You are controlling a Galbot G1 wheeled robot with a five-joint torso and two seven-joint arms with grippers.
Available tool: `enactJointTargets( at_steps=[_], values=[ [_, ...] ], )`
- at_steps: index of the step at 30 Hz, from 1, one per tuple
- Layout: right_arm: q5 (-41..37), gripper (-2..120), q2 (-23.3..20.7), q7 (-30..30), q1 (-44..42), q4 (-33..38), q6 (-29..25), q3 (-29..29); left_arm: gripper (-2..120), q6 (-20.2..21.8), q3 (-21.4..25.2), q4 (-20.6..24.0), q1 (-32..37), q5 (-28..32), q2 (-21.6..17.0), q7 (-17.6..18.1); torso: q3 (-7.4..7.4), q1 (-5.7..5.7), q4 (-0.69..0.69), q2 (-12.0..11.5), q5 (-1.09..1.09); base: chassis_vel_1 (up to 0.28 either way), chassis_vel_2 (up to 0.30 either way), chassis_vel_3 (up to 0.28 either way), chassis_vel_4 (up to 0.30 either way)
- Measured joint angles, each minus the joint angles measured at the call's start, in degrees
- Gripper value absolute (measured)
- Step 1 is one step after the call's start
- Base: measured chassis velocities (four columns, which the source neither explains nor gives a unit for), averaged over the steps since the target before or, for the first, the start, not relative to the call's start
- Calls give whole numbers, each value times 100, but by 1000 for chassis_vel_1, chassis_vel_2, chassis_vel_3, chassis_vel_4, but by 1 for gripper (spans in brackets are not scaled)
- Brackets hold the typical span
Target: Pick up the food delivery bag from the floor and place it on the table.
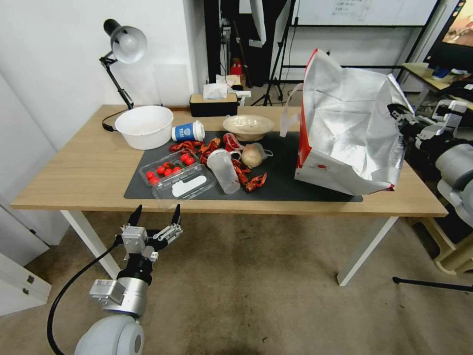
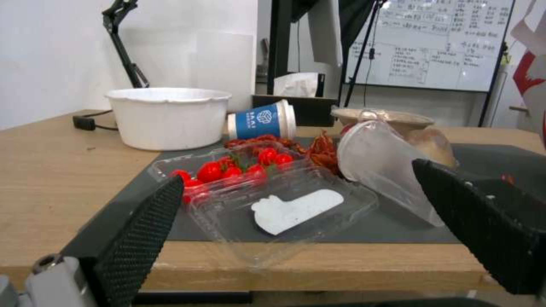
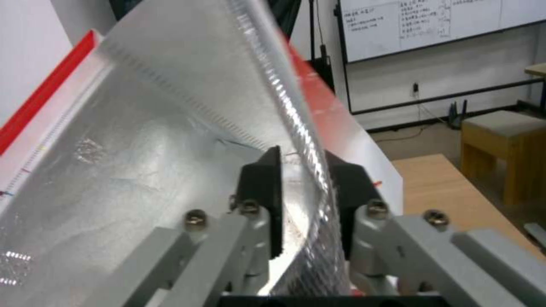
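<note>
The food delivery bag point(image 1: 345, 123), white with red trim and silver foil lining, stands open and leaning on the right end of the table point(image 1: 74, 167), partly on the dark grey mat point(image 1: 286, 172). My right gripper point(image 1: 396, 112) is at the bag's right rim. In the right wrist view its fingers point(image 3: 264, 187) are slightly apart and opening, with the foil wall of the bag point(image 3: 142, 140) loose between them. My left gripper point(image 1: 154, 214) hangs open below the table's front edge, above the carpeted floor point(image 1: 246, 296). Nothing is between the left gripper point(image 2: 307, 204) fingers.
Left of the bag the mat carries a clamshell of tomatoes point(image 1: 170, 170), red crayfish point(image 1: 246, 177), a tipped clear cup point(image 1: 224, 170), a bagged bun point(image 1: 253, 154), a blue cup point(image 1: 188, 131) and a bowl point(image 1: 248, 126). A white tub point(image 1: 144, 126), lamp point(image 1: 123, 47) and tissue box point(image 1: 214, 101) stand behind.
</note>
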State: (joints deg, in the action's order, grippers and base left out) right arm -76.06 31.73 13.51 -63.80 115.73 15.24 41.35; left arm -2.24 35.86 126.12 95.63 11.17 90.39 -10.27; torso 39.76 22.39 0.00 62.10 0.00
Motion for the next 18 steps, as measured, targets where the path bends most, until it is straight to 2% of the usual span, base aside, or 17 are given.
enactJointTargets(
  at_steps=[3, 5, 7, 8, 15, 18],
  values=[
    [-10, 36, -27, -19, -43, 33, 2, 92, 100, -22, 0, 0, 14, 0, -1, -18, 0, 0, 0, 0, 0, 0, 0, 0, 0],
    [-10, 37, -33, -29, -55, 39, 2, 118, 100, -24, 1, 0, 16, 0, -1, -21, 0, 0, 0, 0, 0, 0, 0, 0, 0],
    [6, 50, -58, -61, -113, 91, 0, 253, 100, -31, 1, 3, 24, -1, -1, -35, 0, 0, 0, 0, 0, 0, 0, 0, 0],
    [6, 50, -58, -61, -113, 91, 0, 253, 100, -31, 1, 3, 24, -1, -1, -35, 0, 0, 0, 0, 0, 0, 0, 0, 0],
    [126, 73, -112, -135, -224, 187, -24, 560, 100, -43, -1, 9, 28, -24, 5, -62, 0, 0, -1, 0, 0, 0, 0, 0, 0],
    [128, 77, -121, -133, -233, 197, -24, 577, 100, -44, -1, 9, 28, -26, 5, -63, 0, 0, -1, 0, 0, 0, 0, 0, 0]
  ],
)
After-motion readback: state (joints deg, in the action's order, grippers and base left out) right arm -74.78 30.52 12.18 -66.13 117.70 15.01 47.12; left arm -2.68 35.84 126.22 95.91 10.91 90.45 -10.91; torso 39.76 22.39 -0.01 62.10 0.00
